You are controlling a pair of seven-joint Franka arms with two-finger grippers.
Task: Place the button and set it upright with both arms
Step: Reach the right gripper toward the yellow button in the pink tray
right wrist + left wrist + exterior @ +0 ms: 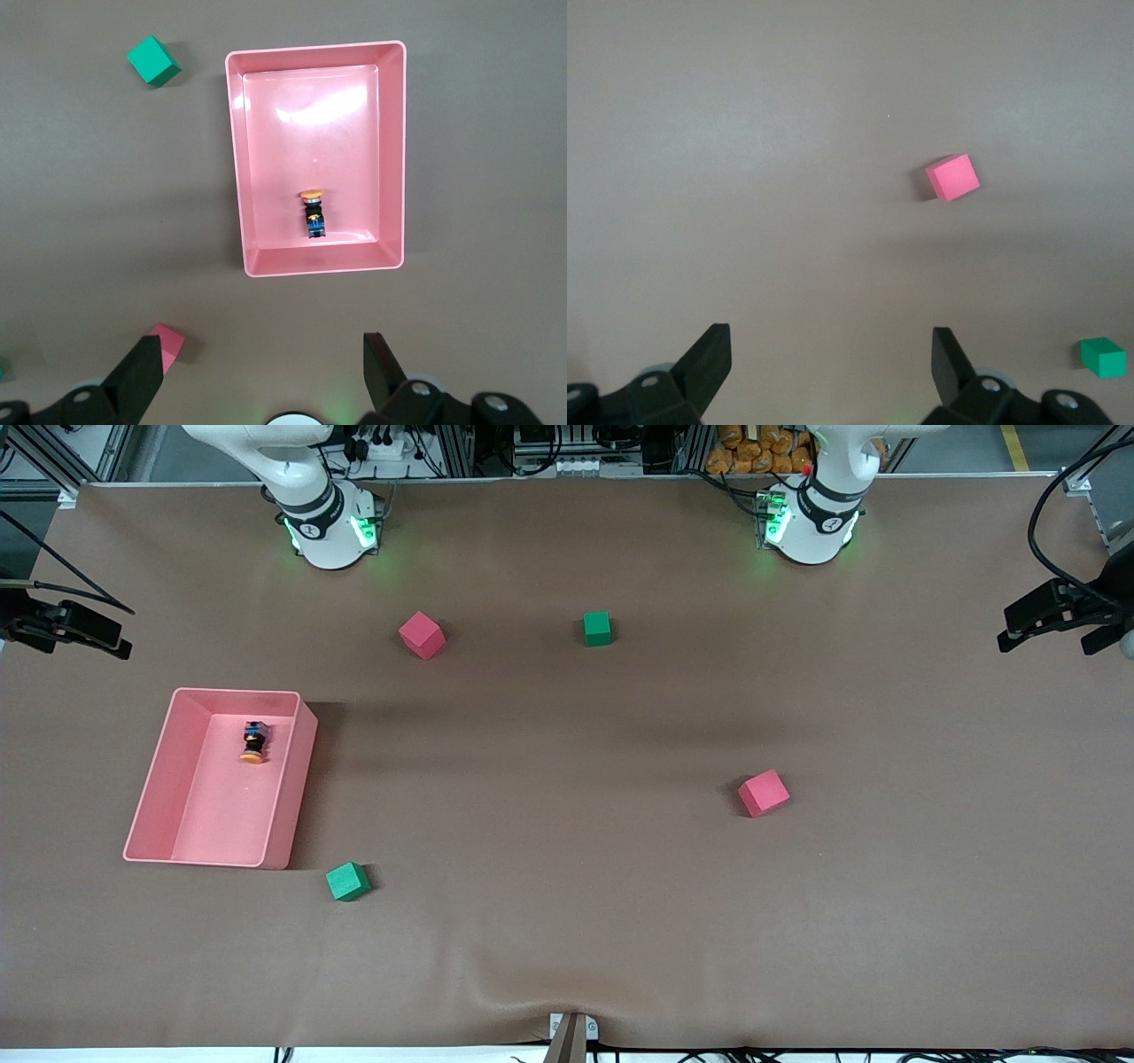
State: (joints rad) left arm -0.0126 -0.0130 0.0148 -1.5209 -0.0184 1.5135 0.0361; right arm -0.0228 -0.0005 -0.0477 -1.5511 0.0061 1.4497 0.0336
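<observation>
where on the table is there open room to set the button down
Widest bare stretch: the table's middle, bordered by the tray, both pink cubes and both green cubes. Tightest beside the tray. The button lies inside it.

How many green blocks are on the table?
2. One green block sits near the robots' bases, beside a pink block. The other green block lies nearer the front camera, just off the pink tray's corner.
</observation>
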